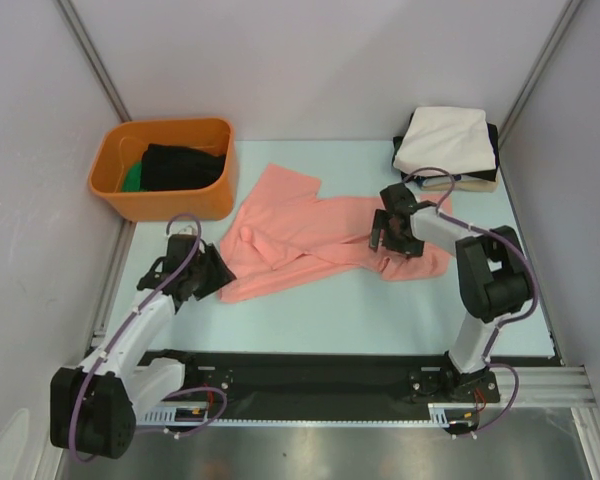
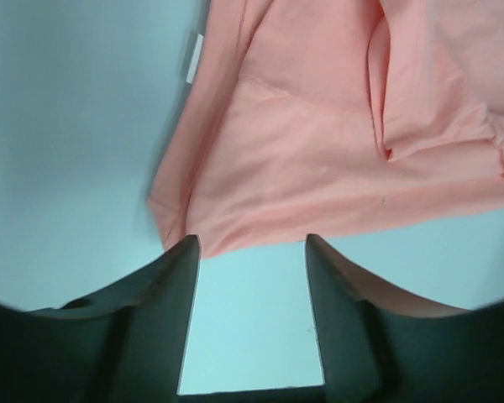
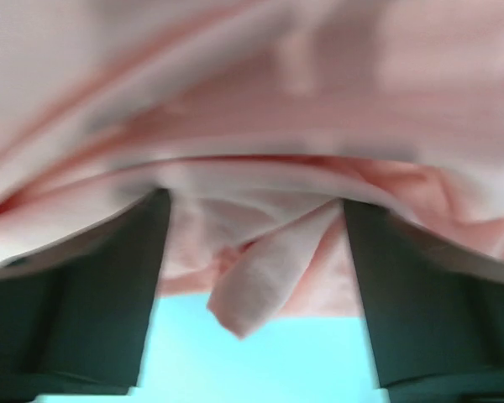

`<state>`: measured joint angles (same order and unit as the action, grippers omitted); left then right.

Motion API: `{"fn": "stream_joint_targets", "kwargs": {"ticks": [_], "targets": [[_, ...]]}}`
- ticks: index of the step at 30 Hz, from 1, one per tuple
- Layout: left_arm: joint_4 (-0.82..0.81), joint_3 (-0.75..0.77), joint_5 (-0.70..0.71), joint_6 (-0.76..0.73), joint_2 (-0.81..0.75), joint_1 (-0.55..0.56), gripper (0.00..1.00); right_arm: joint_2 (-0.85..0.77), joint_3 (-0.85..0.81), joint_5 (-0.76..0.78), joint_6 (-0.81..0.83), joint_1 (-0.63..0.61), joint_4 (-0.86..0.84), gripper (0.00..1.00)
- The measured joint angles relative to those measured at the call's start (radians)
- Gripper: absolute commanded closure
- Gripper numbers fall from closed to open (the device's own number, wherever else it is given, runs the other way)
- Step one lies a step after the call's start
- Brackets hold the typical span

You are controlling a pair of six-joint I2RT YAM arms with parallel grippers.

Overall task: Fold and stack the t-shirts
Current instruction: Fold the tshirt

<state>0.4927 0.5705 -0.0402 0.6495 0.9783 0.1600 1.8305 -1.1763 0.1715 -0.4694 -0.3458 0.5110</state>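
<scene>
— Pale grey walls box in your light blue bench [image 1: 310, 310]. The plain salmon-pink cloth t-shirt [image 1: 310, 225] lies crumpled and unfolded across its middle, between your two arms.

— Your left end effector [image 1: 208, 272] is released. Its dark fingers [image 2: 172, 302] stand apart with only bare bench between them. The pink shirt's lower corner lies just ahead of those fingertips, and the edge runs off ahead and to the right. A small white label [image 2: 193, 59] shows on the cloth farther ahead.

— Your right end effector [image 1: 388, 235] is low over the shirt's other end, and it is released too. From its wrist view the fingers are spread wide. A loose, rumpled fold of pink cloth lies between them with a gap on either side, so nothing is pinched. Blur hides whether the fingertips touch the cloth ahead of them.

— Beyond your right end effector and a little to its right, the stack of folded t-shirts sits in the far corner: a cream-white folded shirt [image 1: 445, 140] on top, a black one [image 1: 398, 150] under it and a tan one [image 1: 477, 184] at the bottom. The pink shirt's far right edge is right next to that stack.

— Beyond your left end effector and to its left stands the orange plastic tub [image 1: 130, 200], with black cloth [image 1: 180, 165] and something green [image 1: 132, 178] inside.
</scene>
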Motion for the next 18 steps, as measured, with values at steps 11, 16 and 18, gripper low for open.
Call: {"fn": "stream_joint_targets", "kwargs": {"ticks": [11,16,18], "targets": [[0.116,0.227,-0.045,-0.165,0.076,0.001,0.23,-0.486,0.249,0.128,-0.023,-0.076,0.108,0.23],[0.104,0.251,-0.097,-0.249,0.087,0.001,0.23,-0.397,0.325,0.097,-0.039,-0.144,0.08,0.26],[0.109,0.25,-0.108,-0.267,0.096,0.001,0.24,-0.341,0.336,0.093,-0.043,-0.159,0.076,0.26]]}}
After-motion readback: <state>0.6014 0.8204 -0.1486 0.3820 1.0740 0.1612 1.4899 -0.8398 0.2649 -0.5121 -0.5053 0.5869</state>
